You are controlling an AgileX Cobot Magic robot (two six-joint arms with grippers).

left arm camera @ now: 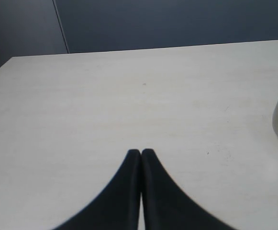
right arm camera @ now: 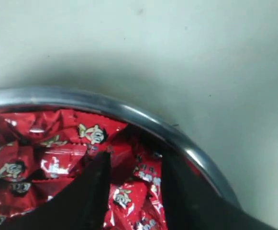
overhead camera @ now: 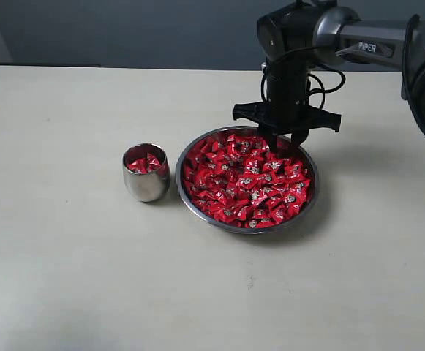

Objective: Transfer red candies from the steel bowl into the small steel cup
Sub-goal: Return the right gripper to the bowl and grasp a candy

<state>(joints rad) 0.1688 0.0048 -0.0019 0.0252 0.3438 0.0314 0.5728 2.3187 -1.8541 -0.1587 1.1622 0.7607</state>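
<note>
Jaws of R gripper (right arm camera: 134, 163) are gaping, straddling shiny red twist-wrapped candies (overhead camera: 249, 179) at 12 o'clock in wide shallow steel bowl (overhead camera: 249, 231); small rounded steel cup (overhead camera: 146, 189) is sitting at bowl's 9 o'clock; L gripper (left arm camera: 141, 153) clenched, empty.

You have a pale, cream-coloured matte surface (overhead camera: 66, 278) spreading out below and on every side of the right pincer (overhead camera: 285, 136); behind the pincer, a dark grey-blue wall (overhead camera: 124, 33) rises from its far edge.
</note>
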